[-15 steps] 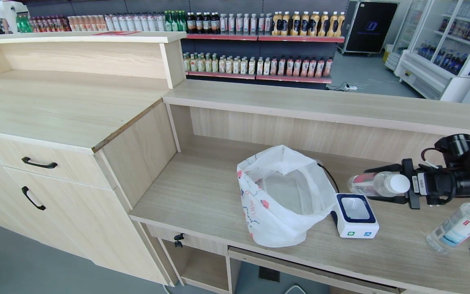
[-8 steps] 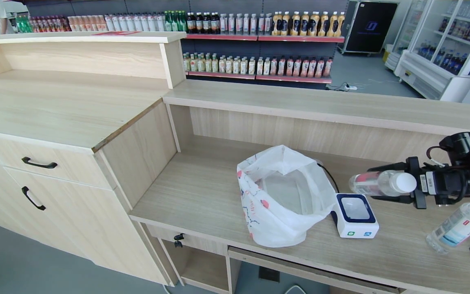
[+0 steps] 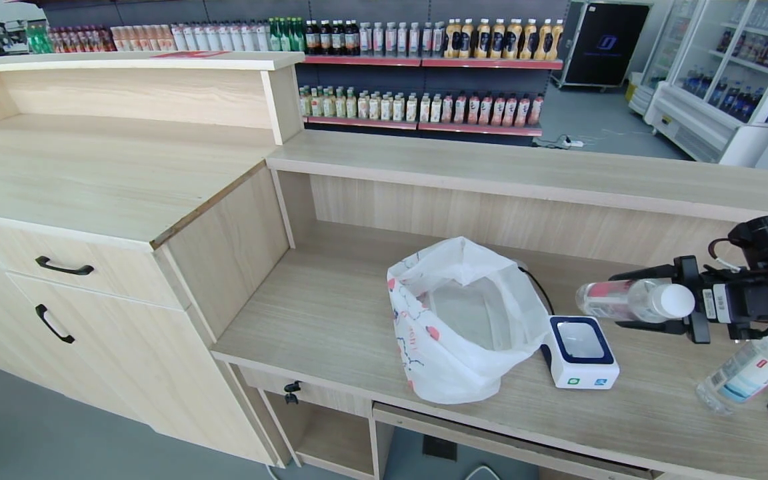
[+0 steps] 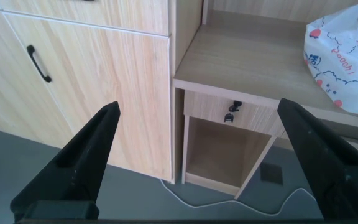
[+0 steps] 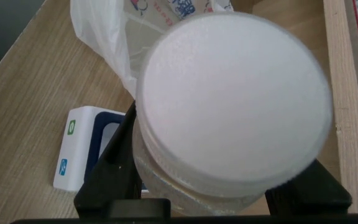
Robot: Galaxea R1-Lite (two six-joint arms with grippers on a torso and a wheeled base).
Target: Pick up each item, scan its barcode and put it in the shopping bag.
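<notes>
Right gripper point(image 3: 617, 300) clamped a clear white-capped plastic bottle point(image 3: 634, 301) aloft, just right of the white box scanner point(image 3: 583, 355); left gripper point(image 4: 199, 109) gaped wide.

Pale wood-grain tabletop point(image 3: 331, 320) looks like laminate to me, smooth and matt, hardly any shine. The white printed shopping bag point(image 3: 451, 367) is thin crinkly plastic, half see-through at the walls. The clear plastic bottle point(image 3: 614, 301) in the right tool point(image 3: 641, 300) is glossy, and its white cap point(image 5: 232, 102) looks frosted and grainy. The tool itself is matt black, plastic I'd guess. The small white scanner box point(image 3: 581, 353) is smooth plastic with a shiny window. The second clear bottle point(image 3: 747, 370) is glossy too. The black drawer handles point(image 3: 64, 268) look like satin metal.
</notes>
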